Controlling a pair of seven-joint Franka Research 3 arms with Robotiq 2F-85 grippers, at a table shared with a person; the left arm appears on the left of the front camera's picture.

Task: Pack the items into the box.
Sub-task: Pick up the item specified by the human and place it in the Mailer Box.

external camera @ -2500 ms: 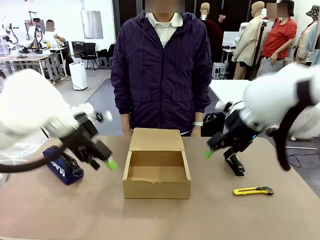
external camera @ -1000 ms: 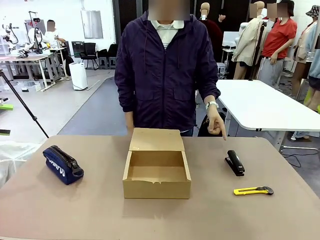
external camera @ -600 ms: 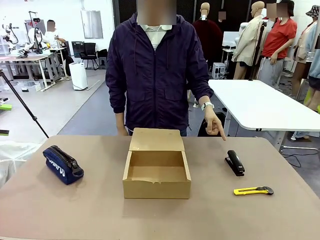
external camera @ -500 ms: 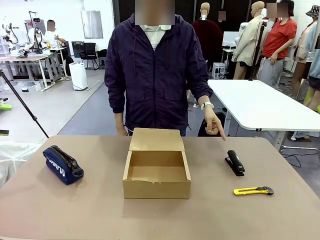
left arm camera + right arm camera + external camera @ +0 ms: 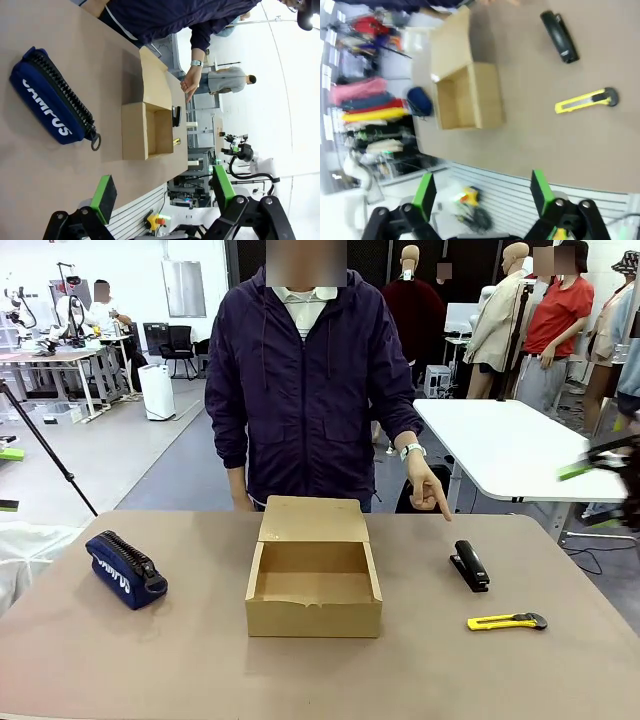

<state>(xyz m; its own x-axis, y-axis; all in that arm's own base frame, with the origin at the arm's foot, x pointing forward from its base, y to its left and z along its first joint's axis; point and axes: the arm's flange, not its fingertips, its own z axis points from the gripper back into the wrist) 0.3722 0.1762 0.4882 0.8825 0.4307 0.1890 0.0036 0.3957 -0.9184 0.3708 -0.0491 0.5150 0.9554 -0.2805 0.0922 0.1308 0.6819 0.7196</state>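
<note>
Tan cardboard box (image 5: 313, 618) sits mid-tabletop (image 5: 320, 675), open. Its lid flap is hinged on the far side and folded back toward the person, and the inside shows a bare cardboard floor.

Items, both outside the box on the robot's right:
- Black stapler (image 5: 470, 566) lies flat, well apart from the box wall, long axis running roughly away from the robot.
- Yellow-and-black utility knife (image 5: 507, 621) lies flat, nearer the robot than the stapler and apart from it, roughly parallel to the near table edge.

Navy zip pouch (image 5: 126, 569) with white lettering lies on the robot's left, well apart from the box.

Person stands at the far side in a dark purple jacket. One hand (image 5: 428, 490), watch on the wrist, has its index finger pointing down, above the far table edge just beyond the stapler and not touching it.

Left wrist view: left jaws released and spread wide, green pads (image 5: 105, 196) with nothing between them, held off the tabletop on the pouch side. Pouch (image 5: 52, 102) is nearest, box (image 5: 145, 131) beyond it.

Right wrist view (motion-blurred): right jaws released and spread wide, green pads (image 5: 540, 190) bare, held above the tabletop. Knife (image 5: 585, 100), stapler (image 5: 560, 36) and box (image 5: 465, 95) are all well clear of the jaws.
</note>
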